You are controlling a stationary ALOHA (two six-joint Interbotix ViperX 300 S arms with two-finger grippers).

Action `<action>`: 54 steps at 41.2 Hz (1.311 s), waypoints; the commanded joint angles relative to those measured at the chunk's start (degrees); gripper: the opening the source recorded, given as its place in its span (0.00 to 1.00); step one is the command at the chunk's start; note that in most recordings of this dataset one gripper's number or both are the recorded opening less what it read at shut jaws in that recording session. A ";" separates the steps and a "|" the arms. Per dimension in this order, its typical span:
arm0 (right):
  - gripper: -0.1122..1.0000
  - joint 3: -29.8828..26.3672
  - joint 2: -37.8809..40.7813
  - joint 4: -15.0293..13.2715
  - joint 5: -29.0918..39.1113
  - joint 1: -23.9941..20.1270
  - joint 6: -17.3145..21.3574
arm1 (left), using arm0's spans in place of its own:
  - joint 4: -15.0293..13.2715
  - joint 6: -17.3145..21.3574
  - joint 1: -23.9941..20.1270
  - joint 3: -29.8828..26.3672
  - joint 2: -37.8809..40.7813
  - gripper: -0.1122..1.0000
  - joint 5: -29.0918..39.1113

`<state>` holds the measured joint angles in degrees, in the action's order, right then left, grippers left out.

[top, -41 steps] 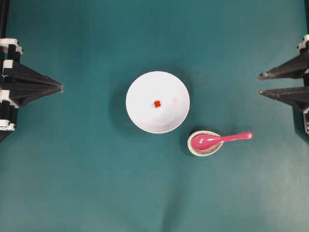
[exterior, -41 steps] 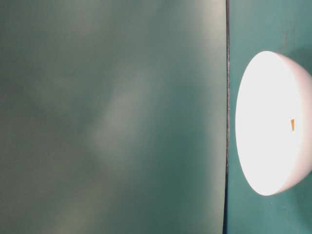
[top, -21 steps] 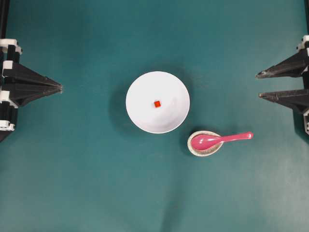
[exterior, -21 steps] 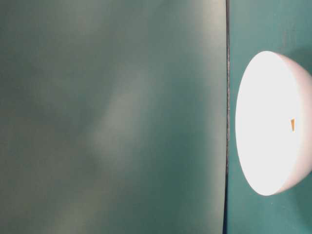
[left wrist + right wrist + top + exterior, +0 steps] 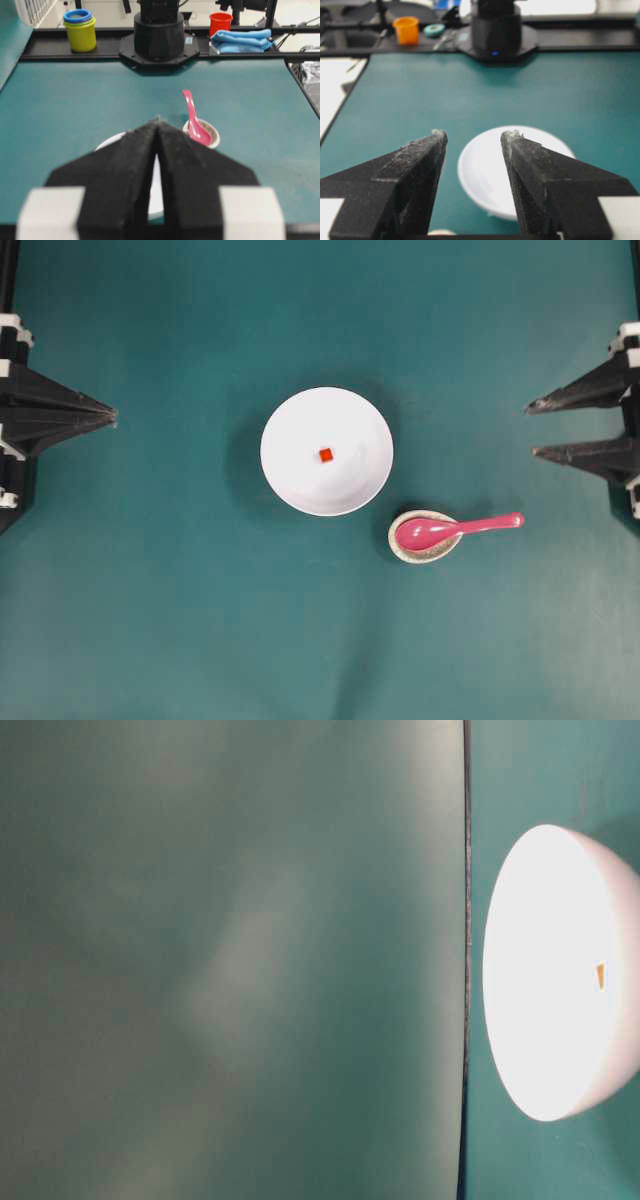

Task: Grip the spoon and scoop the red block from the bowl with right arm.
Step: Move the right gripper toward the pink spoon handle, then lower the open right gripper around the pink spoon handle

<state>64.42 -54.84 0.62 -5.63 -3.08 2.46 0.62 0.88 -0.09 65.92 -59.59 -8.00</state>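
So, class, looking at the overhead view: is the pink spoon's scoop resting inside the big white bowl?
No, the spoon has its scoop in the small speckled dish beside the bowl, which holds only the red block.

Even overhead light; bowl (image 5: 560,970) overexposed, table-level view blurred

Black pointed right gripper (image 5: 531,429) on the overhead view's right edge now spread wider than a second ago, tips shifted a little toward the table's middle. Black pointed left gripper (image 5: 114,415), jaws together, drawn back slightly toward the left edge.
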 commanded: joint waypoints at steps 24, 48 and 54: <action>0.59 10.72 6.59 2.72 -13.10 -4.57 0.26 | 0.09 0.09 0.09 -1.76 -0.26 0.10 0.44; 0.59 21.88 14.24 13.62 -29.62 -12.39 0.26 | 0.09 0.09 0.09 -1.76 -0.26 0.10 0.18; 0.59 23.91 19.34 15.38 -36.56 -13.54 0.26 | 0.18 0.09 0.09 -1.76 -0.26 0.10 0.09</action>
<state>88.33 -37.88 15.21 -38.85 -16.00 2.64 0.62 0.88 -0.09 65.83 -60.12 -7.21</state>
